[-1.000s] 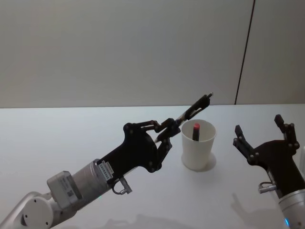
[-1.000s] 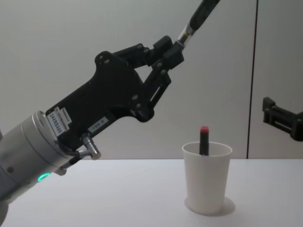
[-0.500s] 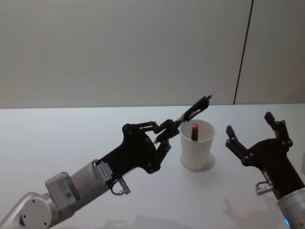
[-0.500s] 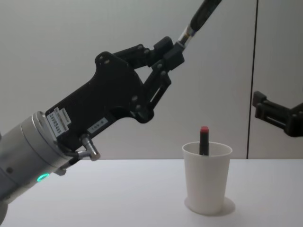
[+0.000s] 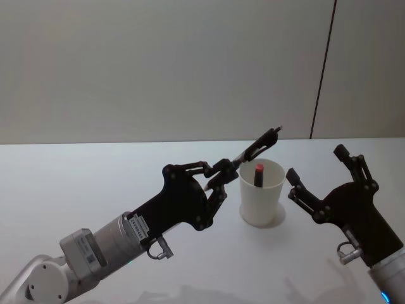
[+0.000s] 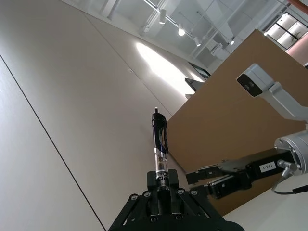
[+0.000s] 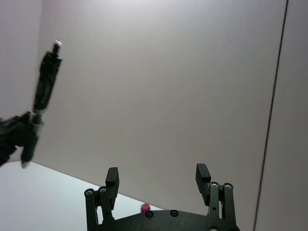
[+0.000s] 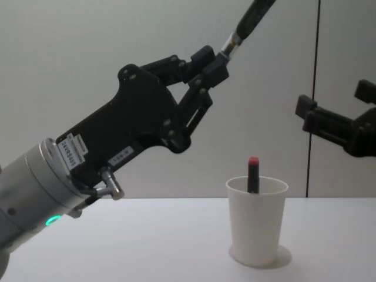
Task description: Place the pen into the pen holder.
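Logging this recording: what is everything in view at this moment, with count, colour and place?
pen: 1, black with a clear barrel, held tilted in the air beside the pen holder
pen holder: 1, white paper cup, upright on the table between the two claws
red-tipped pen: 1, dark with a red top, standing inside the pen holder
table: 1, white, under it all
left claw: 1, black, shut on the pen, raised left of the pen holder
right claw: 1, black, open, raised right of the pen holder
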You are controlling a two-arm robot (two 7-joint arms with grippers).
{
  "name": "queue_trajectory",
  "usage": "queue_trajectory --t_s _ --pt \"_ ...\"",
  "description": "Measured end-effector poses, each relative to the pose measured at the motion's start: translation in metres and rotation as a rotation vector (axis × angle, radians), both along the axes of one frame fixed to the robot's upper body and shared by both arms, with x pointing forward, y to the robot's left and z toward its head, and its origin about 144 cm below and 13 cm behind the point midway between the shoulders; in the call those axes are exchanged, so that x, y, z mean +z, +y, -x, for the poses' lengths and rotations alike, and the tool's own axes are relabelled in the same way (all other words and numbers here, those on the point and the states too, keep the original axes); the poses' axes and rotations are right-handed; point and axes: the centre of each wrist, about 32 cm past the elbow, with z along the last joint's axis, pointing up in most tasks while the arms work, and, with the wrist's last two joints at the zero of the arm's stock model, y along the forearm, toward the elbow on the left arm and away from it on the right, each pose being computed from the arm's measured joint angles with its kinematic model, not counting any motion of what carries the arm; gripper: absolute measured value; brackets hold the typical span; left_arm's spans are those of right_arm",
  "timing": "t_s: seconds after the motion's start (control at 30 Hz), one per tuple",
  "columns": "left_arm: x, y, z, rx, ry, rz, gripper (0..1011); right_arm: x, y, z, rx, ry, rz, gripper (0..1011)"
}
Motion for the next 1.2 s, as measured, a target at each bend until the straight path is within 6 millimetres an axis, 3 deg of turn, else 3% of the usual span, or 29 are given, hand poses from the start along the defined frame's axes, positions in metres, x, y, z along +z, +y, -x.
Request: queue_trajectory --t_s 1.2 --pt "0.000 0.000 0.000 -0.001 0.000 -0.001 139 0.000 -0.001 -0.015 0.505 -0.069 -0.224 1002"
